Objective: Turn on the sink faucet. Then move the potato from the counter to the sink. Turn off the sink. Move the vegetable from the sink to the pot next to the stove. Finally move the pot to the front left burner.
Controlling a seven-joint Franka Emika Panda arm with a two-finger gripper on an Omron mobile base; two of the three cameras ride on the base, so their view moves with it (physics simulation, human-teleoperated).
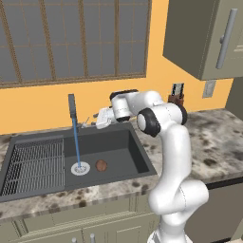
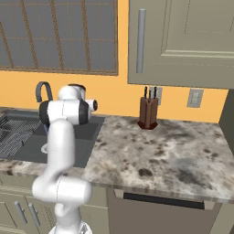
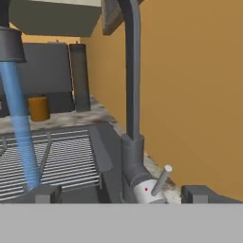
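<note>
Tool [image 3: 121,193] spread wide beside the faucet handle [image 3: 160,181], water stream [image 1: 76,142] over the sink [image 1: 121,156], potato [image 1: 101,165] inside, no legible writing anywhere.

Your white Franka arm with dark joints [image 1: 173,156] rises at the near right, bends at the elbow and reaches left and far. Its two-finger gripper [image 1: 98,118] lies roughly level, pointing left; jaws stand wide apart, and seemingly nothing sits between the dark fingertips [image 3: 43,193].
</note>
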